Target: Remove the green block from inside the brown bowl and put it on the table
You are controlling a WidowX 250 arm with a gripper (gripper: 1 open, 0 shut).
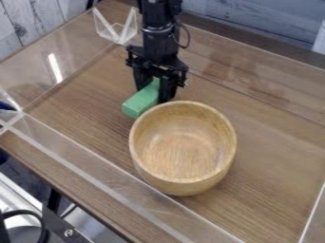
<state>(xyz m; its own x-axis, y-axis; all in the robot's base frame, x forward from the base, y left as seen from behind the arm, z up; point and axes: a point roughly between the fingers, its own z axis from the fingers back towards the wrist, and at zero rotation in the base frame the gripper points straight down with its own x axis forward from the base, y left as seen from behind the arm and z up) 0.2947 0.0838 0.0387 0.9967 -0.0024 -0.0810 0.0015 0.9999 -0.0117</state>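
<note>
One green block (143, 98) is seen outside the brown bowl (184, 147), just beyond the bowl's far-left rim, tilted with its lower end at or very near the table (76, 104). Its upper end is clamped between the fingers (159, 87), which are closed on it and point straight down. Whether the block's lower corner already touches the wood cannot be told for certain.

Most of the task is judged to be done: the bowl's hollow is seen empty, and the block has been brought clear of the rim. What is left is judged to be small: the block must be settled flat beside the bowl, the fingers opened, and the arm drawn up and away.

Around the bowl, the table is shown as a wide brown wood-grain top, bare but for these things. It is edged by clear acrylic walls (57, 157), with glare on the wall to the bowl's left. Beyond the walls, pale planked boarding (38, 19) is glimpsed behind the bowl.
</note>
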